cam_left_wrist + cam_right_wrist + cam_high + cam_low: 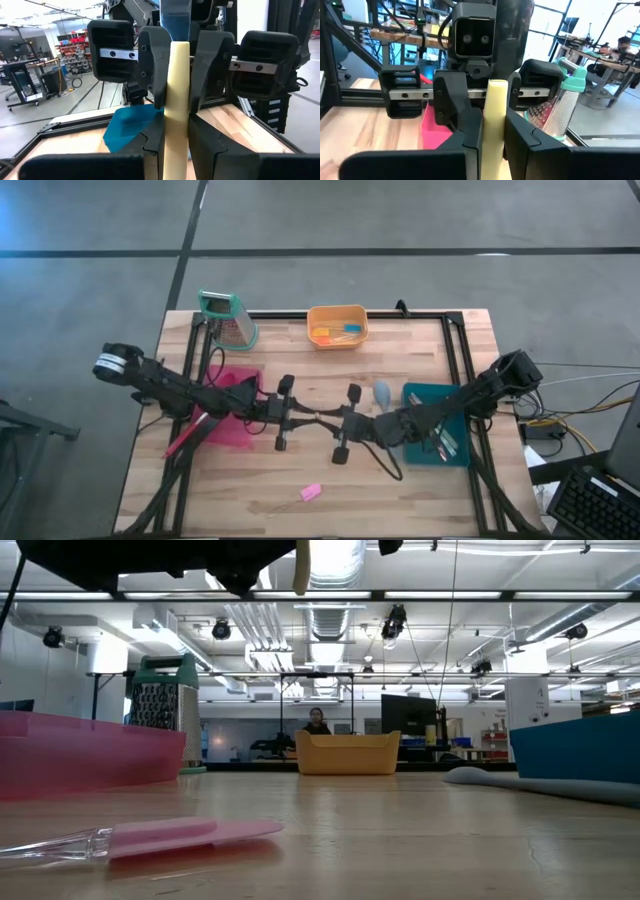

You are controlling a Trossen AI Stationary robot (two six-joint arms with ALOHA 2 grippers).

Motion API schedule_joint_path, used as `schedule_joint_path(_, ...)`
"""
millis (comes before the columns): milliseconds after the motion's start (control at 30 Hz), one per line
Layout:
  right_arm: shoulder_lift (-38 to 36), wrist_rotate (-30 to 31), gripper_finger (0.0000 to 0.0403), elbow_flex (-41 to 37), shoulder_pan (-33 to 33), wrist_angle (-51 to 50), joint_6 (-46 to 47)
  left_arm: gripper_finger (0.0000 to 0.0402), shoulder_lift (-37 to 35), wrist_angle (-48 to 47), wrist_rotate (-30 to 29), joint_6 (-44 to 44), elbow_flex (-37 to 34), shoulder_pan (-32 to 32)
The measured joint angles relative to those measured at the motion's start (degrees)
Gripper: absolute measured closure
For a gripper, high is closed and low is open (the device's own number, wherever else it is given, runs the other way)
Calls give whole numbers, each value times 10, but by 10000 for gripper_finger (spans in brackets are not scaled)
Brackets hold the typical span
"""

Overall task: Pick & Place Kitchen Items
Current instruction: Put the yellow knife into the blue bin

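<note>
A tool with a cream handle [175, 100] is held between both grippers above the table's middle. A blue piece [175, 20] shows past the handle's end. My left gripper [300, 417] and my right gripper [335, 423] face each other, both shut on the handle. In the low view the handle's lower end [300, 570] hangs under the dark grippers. A pink tool [310, 493] lies flat on the table near the front edge. A pale-blue spoon [382, 392] lies beside the teal bin [462, 455]. A red spoon [185, 442] leans out of the pink bin [240, 435]. My left gripper pinches the cream handle [175, 140] between its two fingers, coming level from the table's left. The tool is lifted clear of the table. My right gripper pinches the same handle [495, 130] between its two fingers, coming level from the table's right, close against the left gripper's fingers [451, 102].
A green-topped metal grater [228, 318] and an orange tub [337, 340] with small tools stand at the far edge. The teal bin holds metal cutlery [442, 442]. Black rails [462, 370] run along the table's far and right sides.
</note>
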Motion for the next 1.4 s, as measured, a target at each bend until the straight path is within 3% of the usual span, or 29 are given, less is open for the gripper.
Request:
schedule_joint_path(233, -1, -1, 364, -3, -4, -2, -1, 337, 1, -5, -1, -6, 0, 0)
schedule_joint_path(467, -11, 17, 364, 16, -3, -92, -10, 203, -1, -44, -1, -32, 1, 0)
schedule_joint_path(600, -45, 63, 364, 22, 6, -199, 24, 156, -6, -73, -2, -36, 5, 0)
schedule_joint_path(767, -105, 79, 364, 23, 15, -382, 122, 143, -13, -71, -5, -36, 5, 0)
schedule_joint_path(1033, -210, 77, 364, 23, 13, -707, 357, 143, -14, -71, -5, -51, 5, 0)
schedule_joint_path(1233, -263, 2, 364, 22, 2, -883, 532, 143, -14, -74, -5, -51, 4, 0)
schedule_joint_path(1400, -267, -75, 364, 21, -14, -991, 624, 142, -14, -80, -4, -51, 0, 0)
